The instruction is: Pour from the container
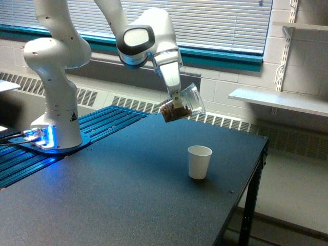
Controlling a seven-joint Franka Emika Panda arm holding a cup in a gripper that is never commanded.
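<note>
Dark tabletop (128,189) carries 1 paper cup (199,162) at its right, and up to its left the gripper (177,101), clamped on a clear cup (183,103), holds it tilted, probably readying a pour.

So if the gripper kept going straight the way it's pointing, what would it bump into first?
It points down and toward the exterior view's right. Beyond the clear cup the gripper holds, the line seems to end at the dark table, near the white paper cup; one view cannot settle which.

One clear cup (183,103), one paper cup (199,162), one table (128,195).
</note>
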